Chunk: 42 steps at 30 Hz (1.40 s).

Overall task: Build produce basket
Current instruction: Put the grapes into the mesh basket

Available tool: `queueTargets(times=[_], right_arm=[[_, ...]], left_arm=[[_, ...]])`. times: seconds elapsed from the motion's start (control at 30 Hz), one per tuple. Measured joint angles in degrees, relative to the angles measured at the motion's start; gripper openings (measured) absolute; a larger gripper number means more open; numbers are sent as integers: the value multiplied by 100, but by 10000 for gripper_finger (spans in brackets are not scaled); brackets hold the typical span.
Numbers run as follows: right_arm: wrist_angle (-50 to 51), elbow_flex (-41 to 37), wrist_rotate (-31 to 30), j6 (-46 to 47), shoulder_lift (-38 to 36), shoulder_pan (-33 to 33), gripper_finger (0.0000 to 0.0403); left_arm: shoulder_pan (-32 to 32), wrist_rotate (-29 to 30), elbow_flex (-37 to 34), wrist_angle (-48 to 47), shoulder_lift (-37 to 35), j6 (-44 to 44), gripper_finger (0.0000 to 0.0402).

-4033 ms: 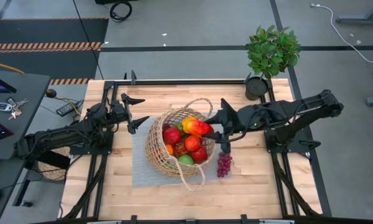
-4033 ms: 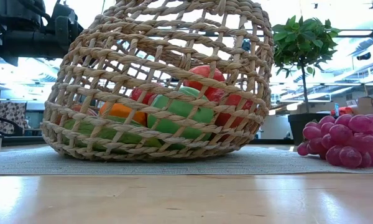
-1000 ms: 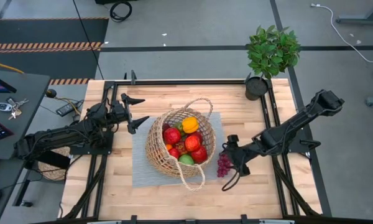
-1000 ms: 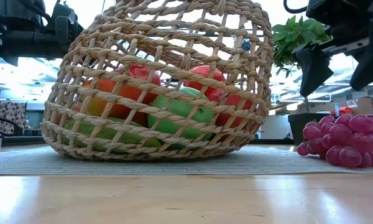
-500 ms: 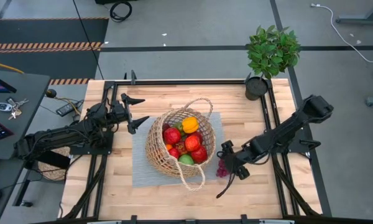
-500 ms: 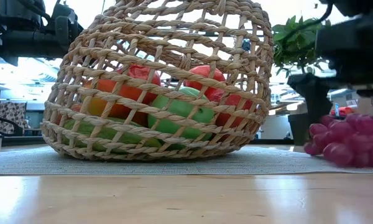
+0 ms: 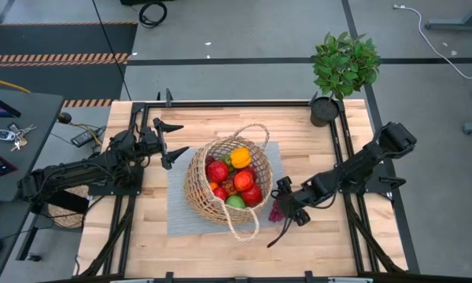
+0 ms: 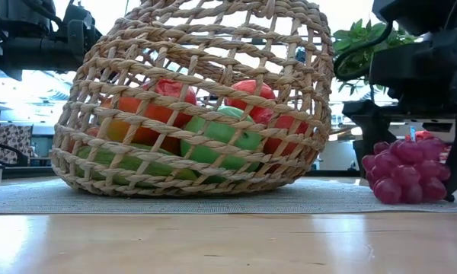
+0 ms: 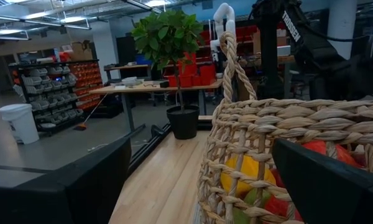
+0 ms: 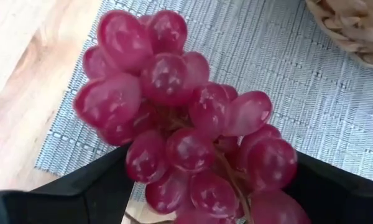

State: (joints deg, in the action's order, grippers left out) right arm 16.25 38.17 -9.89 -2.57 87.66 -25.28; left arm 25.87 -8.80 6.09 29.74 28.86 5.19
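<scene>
The wicker basket (image 7: 220, 189) stands upright on a grey mat (image 7: 181, 220), with its opening up in the high view. It holds red apples, a green apple, a yellow pepper and other toy produce (image 7: 236, 177). The purple grapes (image 7: 274, 212) are at the mat's right edge, right of the basket, and also show in the low view (image 8: 407, 171). My right gripper (image 7: 280, 207) is down over the grapes and open around them. My left gripper (image 7: 175, 141) waits open, left of the basket and apart from it. My right gripper has the grape bunch between its two fingers, one finger (image 8: 363, 129) on the near side and the other on the far side. In the right wrist view the grapes (image 10: 186, 124) fill the gap. The fingers slant down from the table's right. Whether the bunch's underside (image 8: 404, 199) is clear of the mat, I cannot tell.
A potted green plant (image 7: 344, 67) stands at the table's far right corner. The basket's looped handle (image 7: 240, 228) lies toward the near edge. Bare wood lies near and right of the mat.
My right gripper has come down and toward the table's right and near side, from above the grapes to around them. The bunch has shifted a little toward the basket.
</scene>
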Motion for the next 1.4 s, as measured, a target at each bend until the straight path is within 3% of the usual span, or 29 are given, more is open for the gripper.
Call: queueTargets(times=[0.53, 0.97, 1.4], right_arm=[[-104, -4, 50, 464, 21, 105, 342], [-292, -4, 63, 763, 21, 105, 232], [-1038, -4, -7, 1400, 21, 111, 211]], left_arm=[[0, 1, 0, 2, -2, 0, 398], [0, 1, 0, 2, -2, 0, 398], [-1, -1, 0, 1, -2, 0, 398]])
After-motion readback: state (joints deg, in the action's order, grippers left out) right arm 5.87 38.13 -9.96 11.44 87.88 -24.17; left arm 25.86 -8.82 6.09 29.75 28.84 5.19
